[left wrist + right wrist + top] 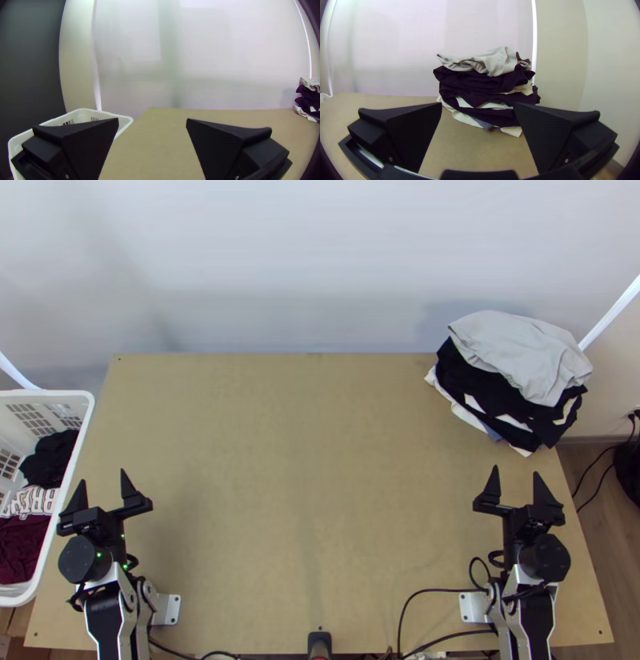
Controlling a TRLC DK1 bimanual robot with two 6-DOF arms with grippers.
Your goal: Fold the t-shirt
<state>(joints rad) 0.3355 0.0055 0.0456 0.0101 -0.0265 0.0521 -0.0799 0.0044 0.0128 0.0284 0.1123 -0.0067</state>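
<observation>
L gripper (102,477) & R gripper (516,470) both empty, spread wide. T-shirt (28,544), prob. the maroon one, bunched in basket (48,394) near L gripper; likely light, floppy, so pinch hem/shoulder.

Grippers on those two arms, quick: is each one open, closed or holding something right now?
Left gripper: open, holding nothing.
Right gripper: open, holding nothing.

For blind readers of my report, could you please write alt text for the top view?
A pile of clothes, light grey cloth on top, lies at the far right corner of a wooden table. The left gripper and right gripper are near the table's two sides, fingers open; at the left edge, a white basket holds dark clothes.
</observation>
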